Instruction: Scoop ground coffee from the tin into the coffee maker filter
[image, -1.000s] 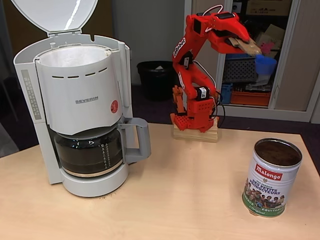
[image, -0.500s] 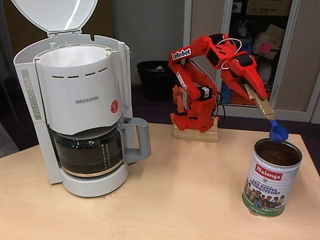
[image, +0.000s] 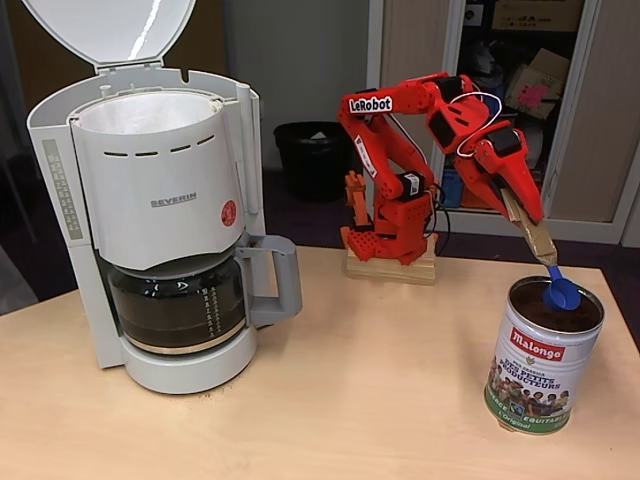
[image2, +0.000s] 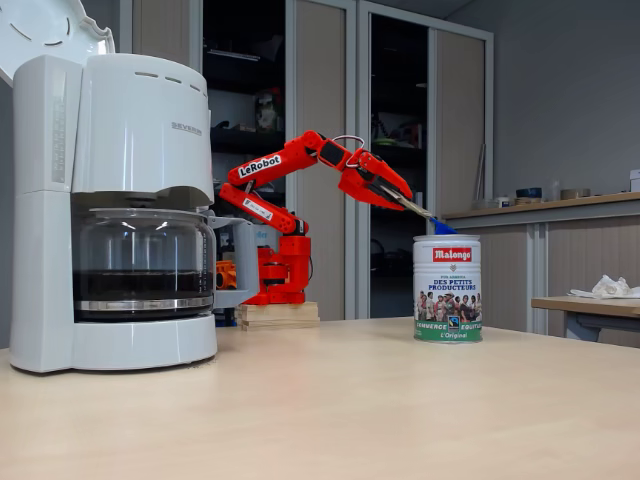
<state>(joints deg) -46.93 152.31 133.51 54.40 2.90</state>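
We see a bright red plastic arm (image: 400, 150) with white "LeRobot" lettering, black motors at its joints, a white cable looped near the wrist (base on a wooden block (image: 392, 268)).

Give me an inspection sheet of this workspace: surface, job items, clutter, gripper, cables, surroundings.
Surface: light wood table, a few dark specks near the coffee maker's base.
Job items: tin open, upright at the right in a fixed view, ground coffee inside near the rim; coffee maker filter in the white basket, lid raised; carafe holds dark liquid.
Clutter: nothing seen on the table.
Gripper: gripper shut on a wooden stick with a blue scoop, whose bowl is dipped into the tin mouth.
Cables: white wire looped over the red arm; dark cable behind the wooden base block.
Surroundings: black bin, open cabinet with boxes.
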